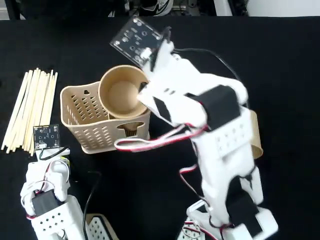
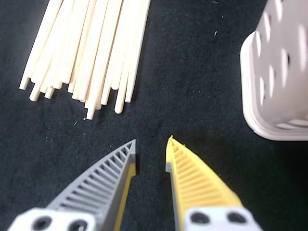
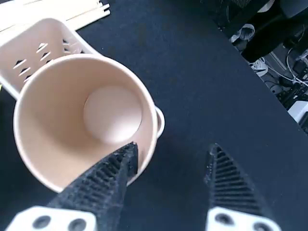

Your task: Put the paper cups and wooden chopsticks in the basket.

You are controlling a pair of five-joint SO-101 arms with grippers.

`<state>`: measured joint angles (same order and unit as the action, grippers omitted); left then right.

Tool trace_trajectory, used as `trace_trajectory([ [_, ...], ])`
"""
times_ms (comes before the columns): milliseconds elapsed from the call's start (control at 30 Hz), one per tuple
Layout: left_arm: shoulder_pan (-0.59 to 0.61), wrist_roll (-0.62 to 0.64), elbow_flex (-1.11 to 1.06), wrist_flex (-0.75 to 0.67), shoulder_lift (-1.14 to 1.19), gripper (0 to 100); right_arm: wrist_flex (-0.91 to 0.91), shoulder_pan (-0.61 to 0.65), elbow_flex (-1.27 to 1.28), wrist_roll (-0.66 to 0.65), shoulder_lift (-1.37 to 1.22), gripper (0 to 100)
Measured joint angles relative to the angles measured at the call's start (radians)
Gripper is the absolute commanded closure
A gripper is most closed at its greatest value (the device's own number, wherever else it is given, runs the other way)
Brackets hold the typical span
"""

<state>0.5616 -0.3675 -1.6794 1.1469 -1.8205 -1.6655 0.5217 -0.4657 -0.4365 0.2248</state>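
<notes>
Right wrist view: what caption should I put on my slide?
Open right gripper above a paper cup sitting in the basket, chopsticks lying beyond.

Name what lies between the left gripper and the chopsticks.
Bare black table separates the left gripper from the chopsticks, per the left wrist view.

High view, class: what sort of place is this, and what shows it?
Probably a robotics lab or workshop bench: two small robot arms at a black table, loose cables on the floor beyond it, and a test set-up of basket and chopsticks.
</notes>
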Motion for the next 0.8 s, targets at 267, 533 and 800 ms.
trace_trajectory([
  [267,0.0,0.0,0.0,0.0,0.0,89,0.018,-0.003,-0.143,0.02,-0.138,76.0],
  [533,0.0,0.0,0.0,0.0,0.0,89,-0.035,-0.002,-0.219,0.052,-0.14,99.0],
  [800,0.0,0.0,0.0,0.0,0.0,89,-0.054,0.029,-0.104,0.031,-0.011,98.7],
])
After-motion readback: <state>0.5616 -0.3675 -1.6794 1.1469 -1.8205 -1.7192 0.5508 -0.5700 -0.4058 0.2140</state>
